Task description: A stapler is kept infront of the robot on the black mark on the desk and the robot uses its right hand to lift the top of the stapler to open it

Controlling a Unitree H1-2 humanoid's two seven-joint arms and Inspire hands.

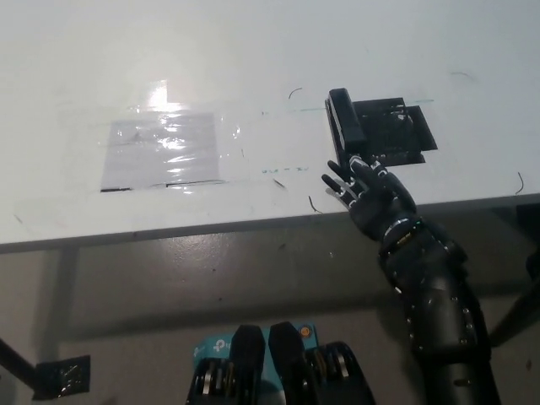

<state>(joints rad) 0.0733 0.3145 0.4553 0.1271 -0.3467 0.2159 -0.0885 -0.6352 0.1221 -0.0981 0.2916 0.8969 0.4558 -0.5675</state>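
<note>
A black stapler (345,122) lies closed along the left edge of the black mark (394,133) on the white desk (253,67). My black right hand (371,192) hovers at the stapler's near end, fingers spread and open, fingertips covering that end. The hand holds nothing. My white left hand is out of the picture.
A shiny taped transparent sheet (164,150) lies on the desk to the left. The desk's near edge (211,226) runs just under my hand, with dark floor below. Small pen marks dot the desk around the stapler.
</note>
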